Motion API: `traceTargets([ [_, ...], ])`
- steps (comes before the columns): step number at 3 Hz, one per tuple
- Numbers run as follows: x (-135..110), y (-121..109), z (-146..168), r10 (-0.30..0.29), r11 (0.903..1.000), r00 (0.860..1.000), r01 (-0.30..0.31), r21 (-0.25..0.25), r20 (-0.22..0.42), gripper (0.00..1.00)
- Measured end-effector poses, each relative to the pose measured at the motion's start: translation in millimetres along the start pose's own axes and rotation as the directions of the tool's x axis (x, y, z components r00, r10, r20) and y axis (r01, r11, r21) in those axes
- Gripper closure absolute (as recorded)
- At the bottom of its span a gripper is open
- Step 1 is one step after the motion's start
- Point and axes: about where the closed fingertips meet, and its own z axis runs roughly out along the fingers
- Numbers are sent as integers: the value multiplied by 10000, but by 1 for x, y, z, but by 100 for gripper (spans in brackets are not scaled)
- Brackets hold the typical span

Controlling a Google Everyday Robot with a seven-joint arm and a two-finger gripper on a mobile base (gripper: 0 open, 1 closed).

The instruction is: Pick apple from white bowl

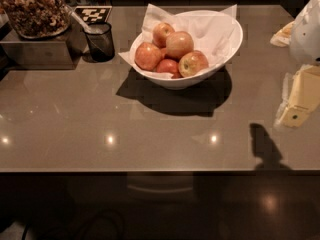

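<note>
The white bowl (220, 54) stands at the back centre of the brown counter, lined with a white paper napkin. It holds several apples. The apple (179, 44), large, round and evenly orange-pink, lies on top in the middle of the pile. An apple with a yellow-green patch (193, 63) lies in front of it to the right, and a smaller deep-red apple (168, 66) lies low at the front. My gripper (300, 96), pale yellow under a white arm part (307, 29), is at the right edge, well right of the bowl and clear of it.
A dark mesh cup (100, 41) with a spoon stands left of the bowl. A glass jar of snacks (34, 9) sits on a metal box (35, 51) at the back left. The counter's front edge (150, 171) runs across the frame.
</note>
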Motion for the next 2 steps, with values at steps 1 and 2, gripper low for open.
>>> traceTargets([
  [1,0,0,0,1,10000,10000,-1,2,2,0],
  [2,-3,-3,-4,88,9998,9998,-91,176,181,0],
])
